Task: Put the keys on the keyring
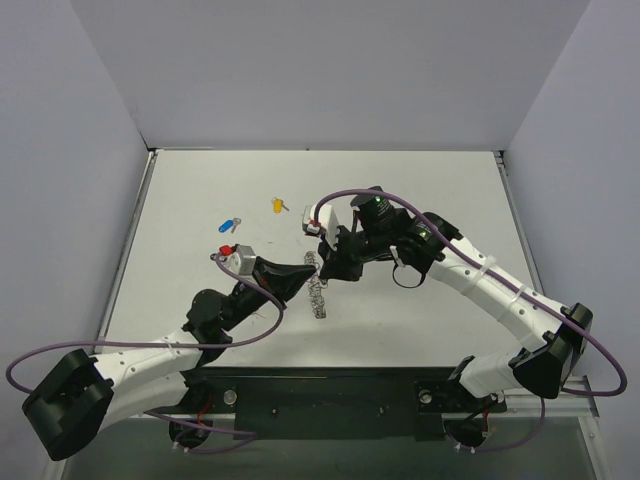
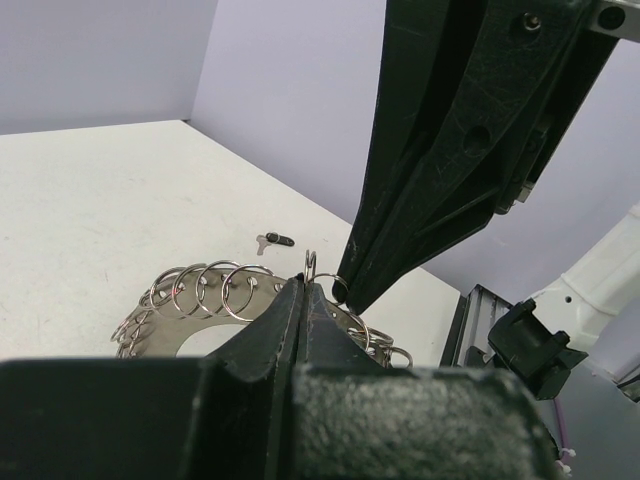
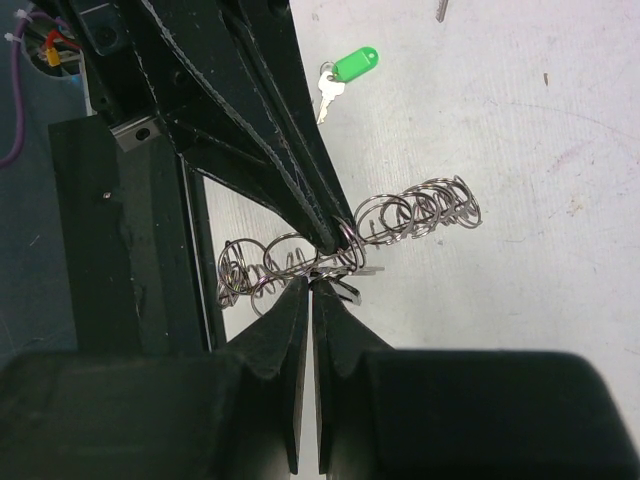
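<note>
1. The keyring [image 1: 319, 292] is held up above the table [image 1: 430, 190] at the centre of the overhead view. It is a slack chain of wire loops, and both arms' tips meet at its upper end.
2. The left gripper [image 2: 303, 290] has its jaws fully closed. A wire loop pokes up from between the tips, so we read it as pinching the keyring.
3. The right gripper [image 3: 312, 285] also has its jaws closed, with the tips down among the loops. We cannot tell whether any wire is caught between them.
4. We see no key threaded on. The blue key [image 1: 229, 225] and yellow key [image 1: 277, 205] lie loose up and left of centre in the overhead view, well apart from the ring. The green key [image 3: 354, 66] sits at the top of the right wrist view.
5. Risk: the wire is thin and springy, so a slight pull off-line could let it snap out of the pinch.
6. Risk: the two tips are almost touching, and any correction may knock finger against finger.
7. Risk: the loops are linked, so lifting one drags the rest, which could tangle.
8. Risk: both grippers are at the ring, so neither is free to fetch a key. If one lets go, any gap it has pried open will likely close.
</note>
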Robot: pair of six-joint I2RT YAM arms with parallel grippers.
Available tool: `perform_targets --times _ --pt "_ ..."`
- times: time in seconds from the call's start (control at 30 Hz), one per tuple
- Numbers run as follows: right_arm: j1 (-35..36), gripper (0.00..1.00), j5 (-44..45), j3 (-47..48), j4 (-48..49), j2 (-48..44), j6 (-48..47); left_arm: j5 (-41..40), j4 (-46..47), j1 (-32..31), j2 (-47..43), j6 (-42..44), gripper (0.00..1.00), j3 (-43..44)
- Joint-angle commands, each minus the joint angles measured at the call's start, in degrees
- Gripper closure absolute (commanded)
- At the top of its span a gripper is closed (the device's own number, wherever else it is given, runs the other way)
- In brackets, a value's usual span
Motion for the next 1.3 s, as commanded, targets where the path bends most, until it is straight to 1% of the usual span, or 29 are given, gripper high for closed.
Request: perform_targets --times 0.0,0.57,1.27 --pt "0.02 1.0 -2.22 -1.28 -2.39 -2.05 -0.29 -1.22 9.98 1.09 0.57 -1.5 1.0 1.99" --pt "-0.95 1.0 -5.55 -1.55 -2.65 -2.23 -0.29 -0.42 11.65 2.14 1.45 -3.08 1.0 1.73" --pt "-3.32 1.0 -4.77 -2.34 -2.57 -3.63 -1.08 1.16 11.56 2.23 0.92 -3.79 1.0 0.5"
